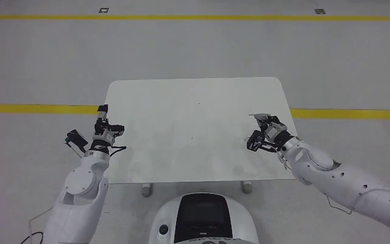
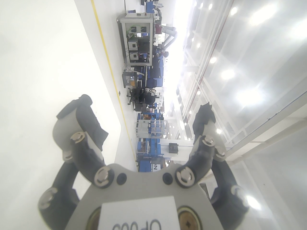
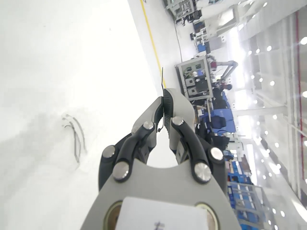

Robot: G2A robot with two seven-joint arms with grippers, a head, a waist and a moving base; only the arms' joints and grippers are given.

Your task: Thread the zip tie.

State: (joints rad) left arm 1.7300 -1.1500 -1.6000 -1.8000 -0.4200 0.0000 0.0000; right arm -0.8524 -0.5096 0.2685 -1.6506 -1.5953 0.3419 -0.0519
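Observation:
A thin black zip tie (image 3: pixel 162 80) is pinched between the pads of my right gripper (image 3: pixel 163 96), its free tail sticking out past the fingertips; in the top view the zip tie (image 1: pixel 251 114) shows as a short dark sliver beside that gripper (image 1: pixel 261 117) over the right part of the table. My left gripper (image 2: pixel 146 107) stands open with nothing between its fingers, held at the table's left edge (image 1: pixel 102 114) and pointed away toward the room.
The white table (image 1: pixel 195 128) has a few thin zip ties on it. Its left edge lies well below the left gripper. Yellow floor lines (image 1: pixel 36 108) run behind it.

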